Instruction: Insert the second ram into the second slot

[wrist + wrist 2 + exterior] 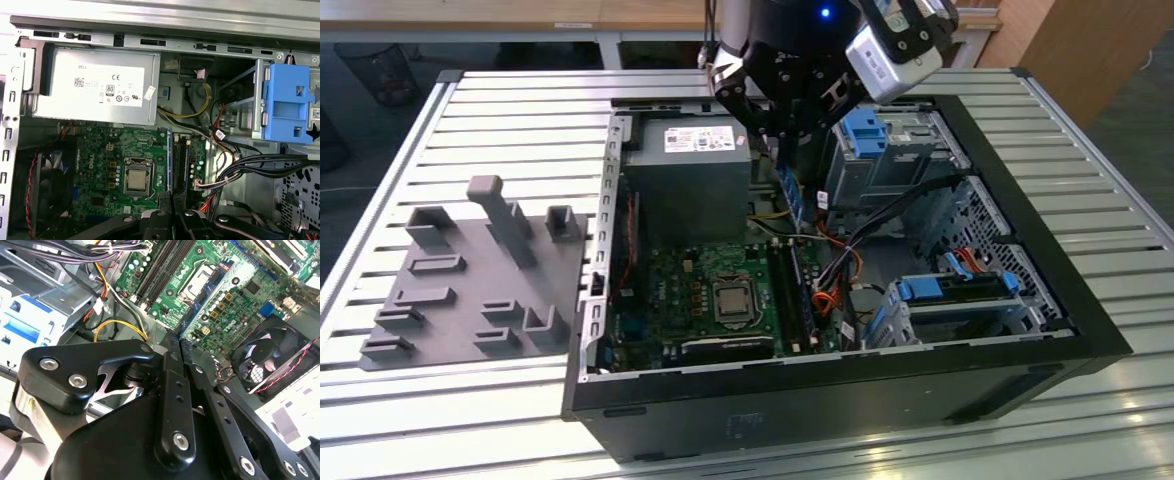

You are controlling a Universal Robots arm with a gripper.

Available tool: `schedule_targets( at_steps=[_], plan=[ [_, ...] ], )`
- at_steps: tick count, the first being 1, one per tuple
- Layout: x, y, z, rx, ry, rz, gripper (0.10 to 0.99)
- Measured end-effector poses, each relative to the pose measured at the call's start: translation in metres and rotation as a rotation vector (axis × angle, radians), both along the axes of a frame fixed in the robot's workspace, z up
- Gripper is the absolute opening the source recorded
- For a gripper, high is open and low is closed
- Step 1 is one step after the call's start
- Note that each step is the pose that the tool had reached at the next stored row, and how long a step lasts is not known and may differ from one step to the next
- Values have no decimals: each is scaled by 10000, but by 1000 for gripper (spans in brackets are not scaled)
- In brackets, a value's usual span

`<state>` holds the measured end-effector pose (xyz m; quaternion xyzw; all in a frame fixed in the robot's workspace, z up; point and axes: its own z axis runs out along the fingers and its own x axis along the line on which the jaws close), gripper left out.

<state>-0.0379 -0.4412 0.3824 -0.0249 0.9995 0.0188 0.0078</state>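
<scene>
Second ram (pixel 170 165) — pinched edge-on in the gripper (pixel 173 214) — over motherboard (pixel 105 150).

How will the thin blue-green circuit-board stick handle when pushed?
The thin blue-green circuit-board stick looks stiff and light: it stands straight from the fingers without sagging. Seen edge-on it is very thin, so sideways force could probably crack it.

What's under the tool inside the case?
The tool grips the second ram edge-on over the motherboard, beside the black memory slots. The ram itself hides whatever lies directly beneath it.
</scene>
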Motion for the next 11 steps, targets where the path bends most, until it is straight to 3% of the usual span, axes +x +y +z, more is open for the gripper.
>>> schedule_targets(
  at_steps=[11],
  plan=[
    [0,-20,-34,1,-1,-52,133]
  ],
)
